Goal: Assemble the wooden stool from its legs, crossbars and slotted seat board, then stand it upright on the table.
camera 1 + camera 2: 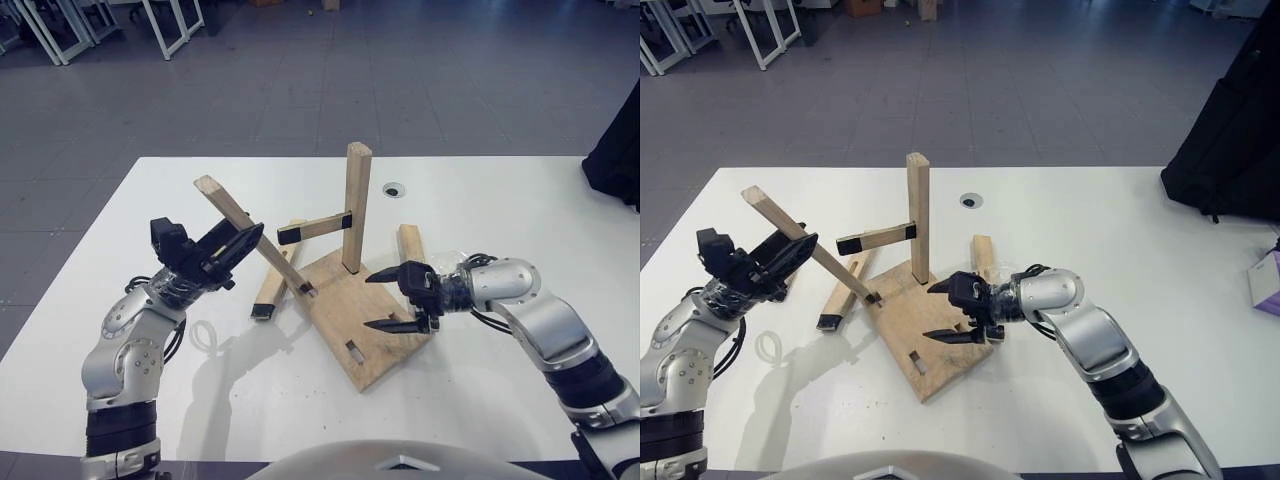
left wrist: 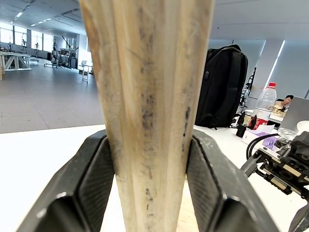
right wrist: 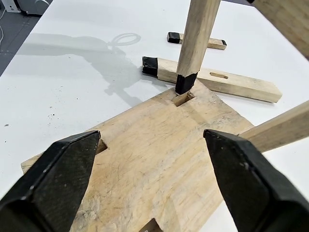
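Seat board [image 1: 352,325]: in the left eye view it lies flat on the table [image 1: 500,210] with its slots facing up. It looks like a stiff plank and probably the heaviest piece, so you can expect it not to slide under light pushes.
Upright leg [image 1: 356,205]: it stands in the slot at the board's 12 o'clock, with a crossbar [image 1: 315,229] jutting toward 9 o'clock.
Slanted leg [image 1: 225,205]: its foot is at the 10 o'clock slot and it leans out toward 10 o'clock. Your left gripper [image 1: 245,240] is clenched round its middle.
Right gripper [image 1: 370,300]: it is released, jaws wide, over the board's 3 o'clock edge.
Loose leg [image 1: 270,288]: it lies on the table just beside the board at 9 o'clock.
Grip: in the left wrist view the pads [image 2: 94,179] press two opposite faces of the slanted leg. Bare wood is probably rigid, light and grippy, so hold it mid-length and lever gently.
Slot: in the right wrist view the black-tipped foot [image 3: 185,83] meets its slot at a tilt. You cannot tell whether it is seated. Brace the board near that corner.
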